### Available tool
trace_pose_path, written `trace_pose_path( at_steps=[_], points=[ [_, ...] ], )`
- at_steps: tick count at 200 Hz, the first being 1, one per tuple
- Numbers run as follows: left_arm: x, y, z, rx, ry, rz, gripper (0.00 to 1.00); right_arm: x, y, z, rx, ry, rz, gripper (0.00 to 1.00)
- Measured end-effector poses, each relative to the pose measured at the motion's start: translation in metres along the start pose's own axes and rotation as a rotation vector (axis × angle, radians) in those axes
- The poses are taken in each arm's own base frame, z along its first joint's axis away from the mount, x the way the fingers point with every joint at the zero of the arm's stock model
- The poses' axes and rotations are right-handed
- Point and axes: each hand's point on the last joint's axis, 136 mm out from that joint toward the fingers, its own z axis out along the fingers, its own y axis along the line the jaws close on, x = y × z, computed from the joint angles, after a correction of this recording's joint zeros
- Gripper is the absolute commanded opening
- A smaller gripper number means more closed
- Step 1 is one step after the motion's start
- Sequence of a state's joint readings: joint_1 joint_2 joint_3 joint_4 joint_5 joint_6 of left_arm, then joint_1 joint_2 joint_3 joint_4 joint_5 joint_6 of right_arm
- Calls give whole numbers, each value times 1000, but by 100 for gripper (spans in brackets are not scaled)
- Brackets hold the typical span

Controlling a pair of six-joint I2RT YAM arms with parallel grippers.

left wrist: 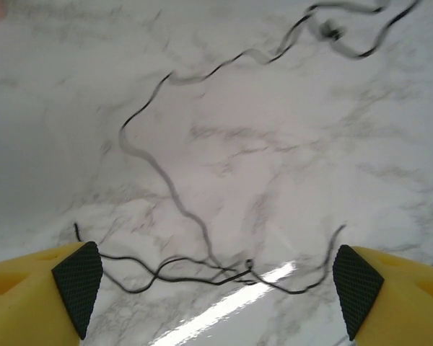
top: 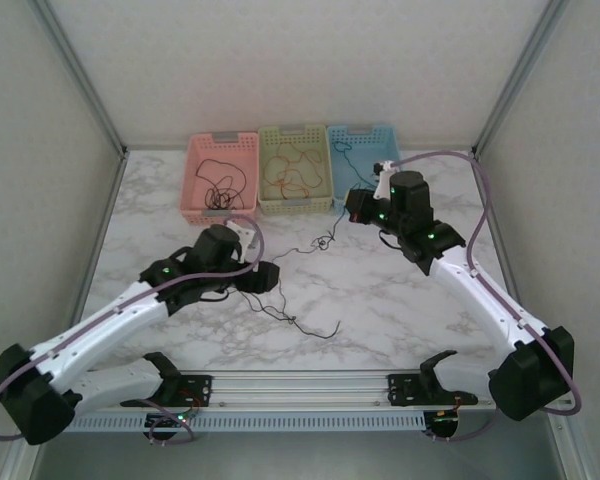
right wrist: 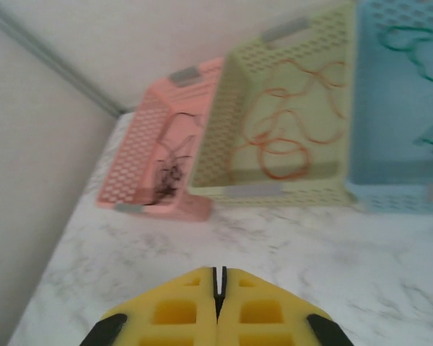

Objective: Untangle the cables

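My left gripper (left wrist: 216, 288) stands wide open, low over the marble table (left wrist: 310, 180). A black cable (left wrist: 177, 207) lies loose on the table, and its nearest loops run across the gap between the two pads. My right gripper (right wrist: 218, 281) is fully closed. It faces the pink basket (right wrist: 141, 155) with black wires (right wrist: 169, 173), the green basket (right wrist: 224, 130) with red-orange wires (right wrist: 289, 137) and the blue basket (right wrist: 390, 166) with teal wires (right wrist: 411, 43).

Black cables (left wrist: 169, 191), grey-veined white table (top: 400, 300)
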State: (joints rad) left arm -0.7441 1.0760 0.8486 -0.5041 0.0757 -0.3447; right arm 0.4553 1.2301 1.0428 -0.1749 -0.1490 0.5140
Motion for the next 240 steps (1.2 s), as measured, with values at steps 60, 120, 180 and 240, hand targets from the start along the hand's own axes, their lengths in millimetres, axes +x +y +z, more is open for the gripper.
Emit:
trace_pose_path(
  at_steps=[60,120,180,240],
  points=[
    [22,23,84,-134,160,-19,86,25,-82,9,191,60,135,0],
    [6,5,150,-72,190,14,81,31,-97,8,205,76,172,0],
    [0,0,184,-64,221,27,0,31,-97,7,194,80,165,0],
    [-21,52,110,-237,61,-102,0,17,-163,-24,395,5,253,0]
  ],
)
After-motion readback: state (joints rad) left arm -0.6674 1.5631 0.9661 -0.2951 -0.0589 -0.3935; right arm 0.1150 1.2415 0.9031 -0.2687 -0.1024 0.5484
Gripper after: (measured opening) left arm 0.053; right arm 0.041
